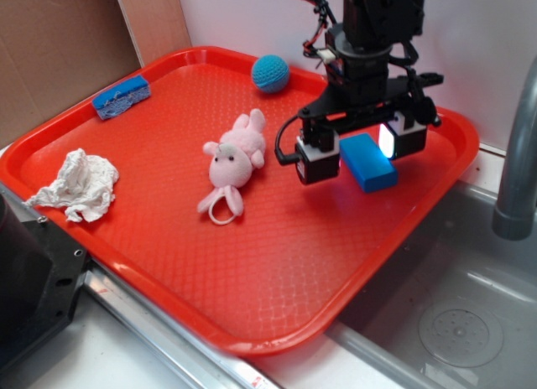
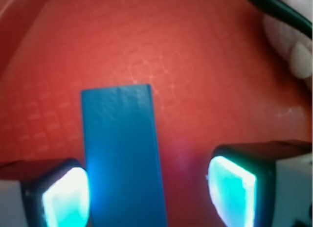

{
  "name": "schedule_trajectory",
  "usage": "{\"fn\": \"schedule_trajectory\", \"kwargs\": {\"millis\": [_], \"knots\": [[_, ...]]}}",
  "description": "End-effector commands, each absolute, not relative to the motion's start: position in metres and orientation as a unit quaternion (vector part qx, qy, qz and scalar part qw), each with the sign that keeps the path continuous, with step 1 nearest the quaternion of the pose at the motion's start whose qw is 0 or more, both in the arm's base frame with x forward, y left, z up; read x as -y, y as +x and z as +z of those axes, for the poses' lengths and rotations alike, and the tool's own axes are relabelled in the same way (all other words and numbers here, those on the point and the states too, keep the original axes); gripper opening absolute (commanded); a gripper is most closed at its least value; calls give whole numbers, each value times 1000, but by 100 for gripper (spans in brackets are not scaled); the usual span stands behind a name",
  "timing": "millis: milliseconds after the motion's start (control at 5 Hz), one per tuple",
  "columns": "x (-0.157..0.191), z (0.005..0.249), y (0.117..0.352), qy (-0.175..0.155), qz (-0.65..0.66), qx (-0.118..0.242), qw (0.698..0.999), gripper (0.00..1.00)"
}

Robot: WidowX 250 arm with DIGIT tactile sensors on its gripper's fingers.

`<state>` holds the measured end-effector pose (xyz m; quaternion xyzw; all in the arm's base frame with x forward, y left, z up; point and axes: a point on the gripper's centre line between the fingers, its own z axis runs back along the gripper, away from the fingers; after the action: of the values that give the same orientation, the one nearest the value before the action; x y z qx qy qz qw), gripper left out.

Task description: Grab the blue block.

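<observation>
the arm reaches straight down over the right side of the red tray [image 1: 277, 305], its hand [image 1: 362, 150] spread wide with the blue block [image 1: 367, 160] lying flat on the tray between the two glowing pads [image 2: 66, 197]. from the wrist view the block [image 2: 122, 153] sits close against the left pad, with a clear gap to the right one. a pink plush toy [image 1: 235, 158] lies near the tray's middle, well apart from the hand.

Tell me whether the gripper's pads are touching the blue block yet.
Cannot tell for the pad on the image's left; the other is apart. In the wrist view, red tray shows between the blue block and that pad. The gripper is open.
</observation>
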<state>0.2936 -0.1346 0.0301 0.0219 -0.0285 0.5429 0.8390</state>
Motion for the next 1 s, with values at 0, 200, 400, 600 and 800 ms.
{"fn": "schedule_trajectory", "kwargs": {"millis": [0,200,400,600,800], "knots": [[140,34,305,1,544,42,838,100],[141,30,308,3,539,44,841,0],[139,29,310,-3,534,39,845,0],[137,31,312,-9,508,26,861,0],[134,55,308,-35,415,1,909,0]]}}
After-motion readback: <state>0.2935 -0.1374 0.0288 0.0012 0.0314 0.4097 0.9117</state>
